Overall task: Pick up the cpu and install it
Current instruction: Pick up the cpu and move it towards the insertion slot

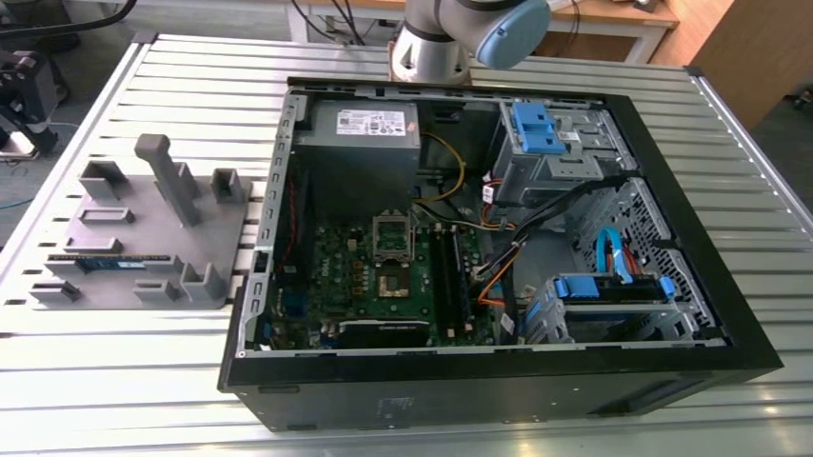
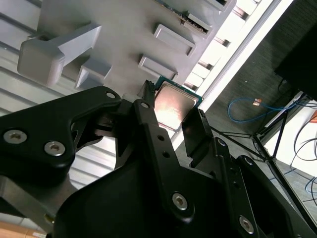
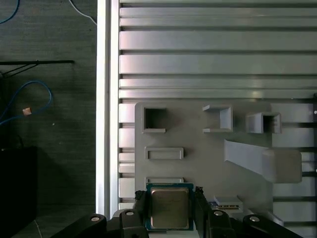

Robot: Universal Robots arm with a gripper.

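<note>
Matte black fingers (image 3: 141, 208) pinch the cpu (image 3: 169, 208) by opposite edges (square, dull silver lid, green rim) above a grey moulded tray (image 3: 208, 163).

table (image 1: 128, 400): ribbed aluminium | floor (image 3: 49, 39): dark, blue cable (image 3: 37, 82) | behind: wooden desk (image 1: 642, 17)

Silver-grey arm joint (image 1: 426, 49) up here, with a pale blue round cap (image 1: 511, 29) at its three o'clock. Now the gripper (image 2: 173, 106): matte black angular links (image 2: 44, 129), bright silver socket screws (image 2: 179, 200) dotted along them, slim black fingers (image 2: 154, 130).
</note>
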